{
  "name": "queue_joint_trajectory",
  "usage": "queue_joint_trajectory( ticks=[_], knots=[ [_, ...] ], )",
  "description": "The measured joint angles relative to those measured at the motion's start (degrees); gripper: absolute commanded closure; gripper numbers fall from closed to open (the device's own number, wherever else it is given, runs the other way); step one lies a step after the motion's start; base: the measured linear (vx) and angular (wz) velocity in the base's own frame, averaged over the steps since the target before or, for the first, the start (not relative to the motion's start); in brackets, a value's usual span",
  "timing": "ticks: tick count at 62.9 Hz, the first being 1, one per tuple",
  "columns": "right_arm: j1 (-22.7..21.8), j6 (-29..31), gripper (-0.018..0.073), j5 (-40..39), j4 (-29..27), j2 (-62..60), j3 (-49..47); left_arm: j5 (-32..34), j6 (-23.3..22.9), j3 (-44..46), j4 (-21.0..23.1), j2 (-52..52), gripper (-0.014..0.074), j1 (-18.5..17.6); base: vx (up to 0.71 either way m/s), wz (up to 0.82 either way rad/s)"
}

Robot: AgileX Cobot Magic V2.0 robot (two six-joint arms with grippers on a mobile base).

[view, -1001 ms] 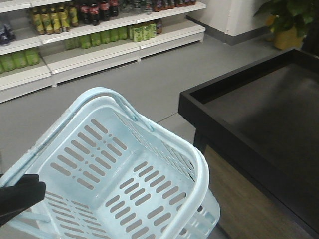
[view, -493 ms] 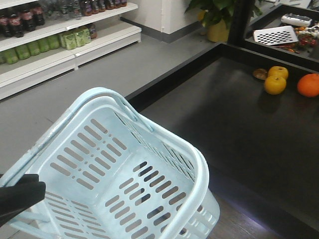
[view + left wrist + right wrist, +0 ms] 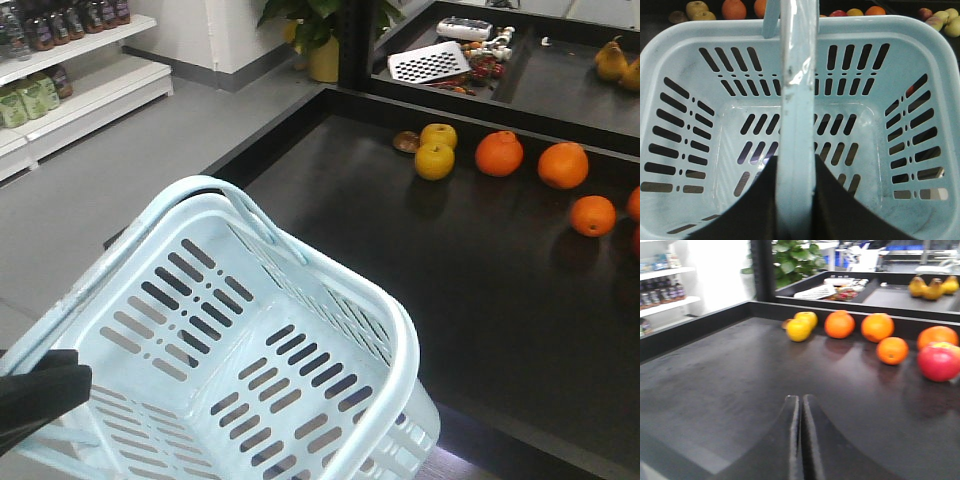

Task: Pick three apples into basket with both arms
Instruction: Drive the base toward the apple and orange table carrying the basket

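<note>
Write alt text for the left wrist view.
The left pincer grips the handle of an empty pale blue basket, seen from above. Oranges and other fruit show beyond its far rim.

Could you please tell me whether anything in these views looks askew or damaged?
The pale blue slotted plastic basket hangs tilted, held by its handle in the left claw. A small brownish item beside the yellow fruits looks possibly spoiled; too small to tell.
</note>
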State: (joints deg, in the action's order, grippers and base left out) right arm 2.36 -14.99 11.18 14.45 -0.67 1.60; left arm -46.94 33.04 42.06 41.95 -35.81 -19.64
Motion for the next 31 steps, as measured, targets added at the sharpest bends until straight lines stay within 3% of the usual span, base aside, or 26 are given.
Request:
queue_joint_trajectory(
  ticks=[31],
  knots=[
    [0.0,0.0,0.0564,0.0,0.0,0.0,0.0,0.0,0.0,0.0,0.0,0.0,0.0603,0.0,0.06,-0.27]
  ],
)
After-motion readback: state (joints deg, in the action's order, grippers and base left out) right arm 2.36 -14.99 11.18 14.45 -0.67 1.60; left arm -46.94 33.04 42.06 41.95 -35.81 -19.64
